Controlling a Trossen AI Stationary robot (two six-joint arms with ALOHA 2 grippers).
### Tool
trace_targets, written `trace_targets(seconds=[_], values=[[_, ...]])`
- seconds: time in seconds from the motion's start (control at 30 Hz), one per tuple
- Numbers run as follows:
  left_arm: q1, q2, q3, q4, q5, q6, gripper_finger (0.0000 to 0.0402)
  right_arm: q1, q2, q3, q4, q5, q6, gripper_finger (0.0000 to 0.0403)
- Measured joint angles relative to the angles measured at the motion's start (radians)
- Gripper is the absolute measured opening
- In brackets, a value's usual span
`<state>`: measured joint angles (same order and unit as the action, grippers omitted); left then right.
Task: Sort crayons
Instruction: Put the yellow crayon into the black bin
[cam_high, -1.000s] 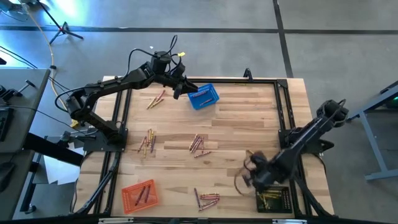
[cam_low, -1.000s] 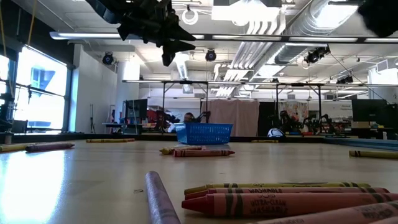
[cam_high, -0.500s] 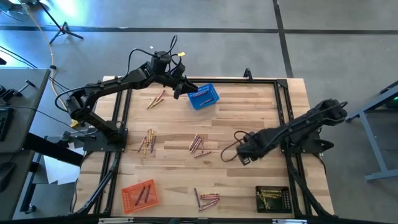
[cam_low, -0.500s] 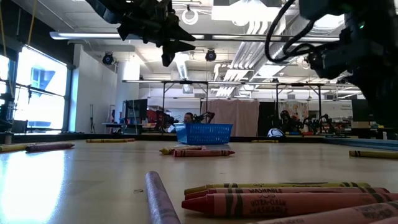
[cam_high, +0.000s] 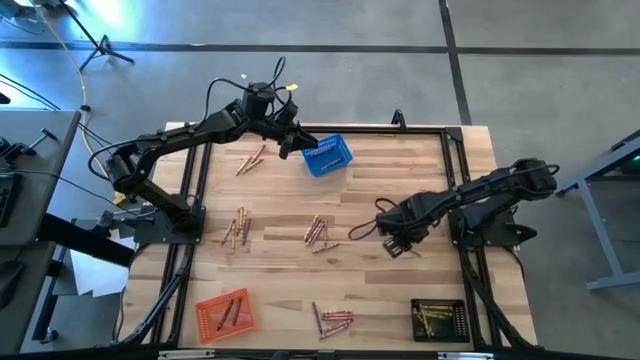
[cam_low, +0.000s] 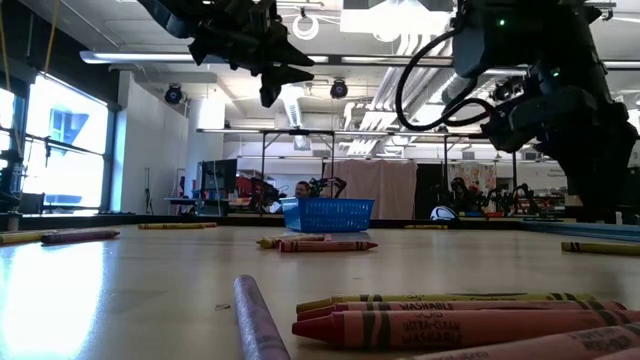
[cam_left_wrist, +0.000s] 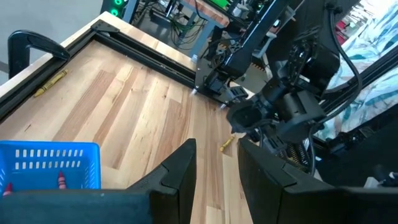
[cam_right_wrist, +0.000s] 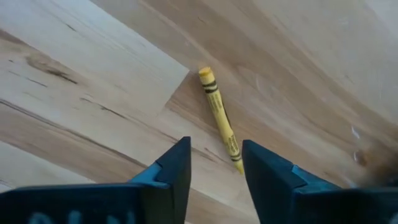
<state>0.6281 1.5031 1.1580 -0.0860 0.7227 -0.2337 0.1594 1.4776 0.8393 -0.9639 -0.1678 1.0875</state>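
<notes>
Three mesh baskets stand on the table (cam_high: 400, 190): one blue basket (cam_high: 327, 156) at 12 o'clock, one orange basket (cam_high: 223, 312) at 7 o'clock, one black basket (cam_high: 438, 320) at 5 o'clock. Loose crayons (cam_high: 320, 232) lie in four clusters; single sticks are too small to count.

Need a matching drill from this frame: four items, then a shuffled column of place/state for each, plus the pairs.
Items:
1. blue basket
2. orange basket
3. black basket
4. yellow crayon

Place or state:
A. near edge of the table, on the right arm's side, yellow crayons inside
B. lying alone on bare wood, just ahead of the open right gripper
C. far side of the table, next to the open left gripper
D. near edge of the table, on the left arm's side

Pairs: 1-C, 2-D, 3-A, 4-B
</notes>
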Motion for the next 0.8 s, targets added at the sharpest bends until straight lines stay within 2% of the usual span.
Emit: trace_targets(seconds=[0.17,0.33,0.6,0.8], values=[[0.000,0.000,0.000,0.000,0.000,0.000,0.0103,-0.010,0.000,-0.047,0.056,-0.017,-0.041,0.0159],[0.000,0.000,0.000,0.000,0.000,0.000,0.0103,-0.011,0.000,-0.122,0.122,-0.035,-0.032,0.0159],[0.000,0.000,0.000,0.000,0.000,0.001,0.0103,-0.012,-0.007,-0.216,0.215,-0.051,0.037,0.0123],[0.000,0.000,0.000,0.000,0.000,0.001,0.0103,-0.012,-0.007,-0.226,0.246,-0.066,0.031,0.0070]])
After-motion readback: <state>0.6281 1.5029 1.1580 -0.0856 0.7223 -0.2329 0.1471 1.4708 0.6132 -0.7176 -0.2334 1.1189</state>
